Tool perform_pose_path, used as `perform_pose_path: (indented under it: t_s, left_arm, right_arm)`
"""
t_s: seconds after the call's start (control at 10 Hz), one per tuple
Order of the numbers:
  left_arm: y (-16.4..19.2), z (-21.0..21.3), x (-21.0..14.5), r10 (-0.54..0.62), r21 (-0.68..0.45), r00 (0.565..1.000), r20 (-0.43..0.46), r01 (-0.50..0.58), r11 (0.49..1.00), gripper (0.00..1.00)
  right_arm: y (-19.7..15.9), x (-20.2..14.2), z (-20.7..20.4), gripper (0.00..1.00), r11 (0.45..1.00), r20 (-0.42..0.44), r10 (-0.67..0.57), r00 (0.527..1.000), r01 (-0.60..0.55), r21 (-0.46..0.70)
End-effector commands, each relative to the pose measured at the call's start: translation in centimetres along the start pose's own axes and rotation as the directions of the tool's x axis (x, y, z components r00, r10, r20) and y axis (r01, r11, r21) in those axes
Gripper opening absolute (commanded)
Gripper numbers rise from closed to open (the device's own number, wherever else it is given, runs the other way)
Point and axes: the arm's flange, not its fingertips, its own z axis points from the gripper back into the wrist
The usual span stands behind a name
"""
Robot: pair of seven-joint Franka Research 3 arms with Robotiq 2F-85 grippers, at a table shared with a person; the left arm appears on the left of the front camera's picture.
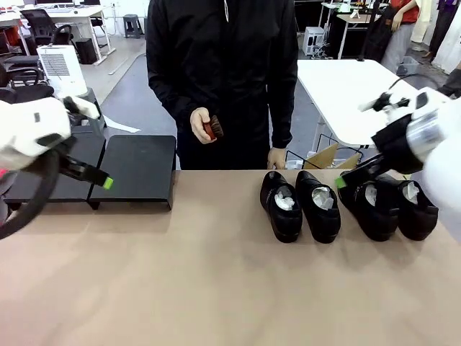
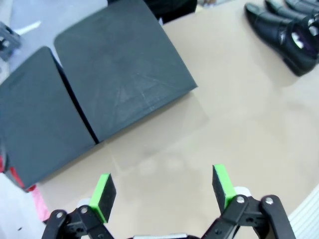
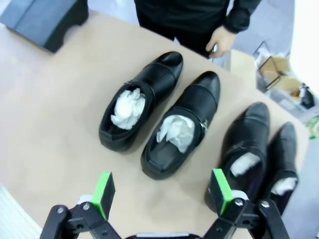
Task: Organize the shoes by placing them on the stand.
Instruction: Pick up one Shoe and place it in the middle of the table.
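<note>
Shoes [image 1: 320, 205] are lined up in a row of four on the table [image 1: 216, 288] toward 3 o'clock, well apart from the stand [image 1: 137, 166] at 9 o'clock. The left gripper [image 2: 162, 189] is held spread near the stand; the right gripper [image 3: 162, 191] is parted above the shoes.

Open-plan lab/office: white worktables [image 1: 356, 90] in bkgd, office chair [image 1: 39, 25], stool [image 1: 132, 25], vented white unit [image 1: 62, 70], grey floor [image 1: 137, 101].
</note>
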Motion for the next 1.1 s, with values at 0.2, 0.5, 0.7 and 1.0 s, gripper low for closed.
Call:
perform_pose_path:
  t_s: [0.2,0.5,0.7,1.0]
  left_arm:
    - [4.2,3.4,-1.1,0.068,-0.243,0.997,0.036,-0.058,0.968,1.0]
    - [7.7,3.6,-1.6,0.195,-0.329,0.98,0.028,-0.175,0.928,1.0]
    - [8.3,3.0,-1.6,0.226,-0.331,0.974,0.003,-0.212,0.92,1.0]
    - [8.2,3.1,-2.1,0.244,-0.314,0.97,-0.002,-0.232,0.921,1.0]
  right_arm:
    - [-5.8,-2.4,4.0,1.0,0.988,0.038,-0.071,0.997,0.065,0.137]
    - [-9.7,-4.6,5.6,1.0,0.96,0.037,-0.155,0.987,0.142,0.241]
    - [-10.0,-4.8,5.3,1.0,0.952,0.036,-0.171,0.985,0.156,0.263]
    - [-9.6,-5.2,5.5,1.0,0.95,0.028,-0.199,0.98,0.185,0.253]
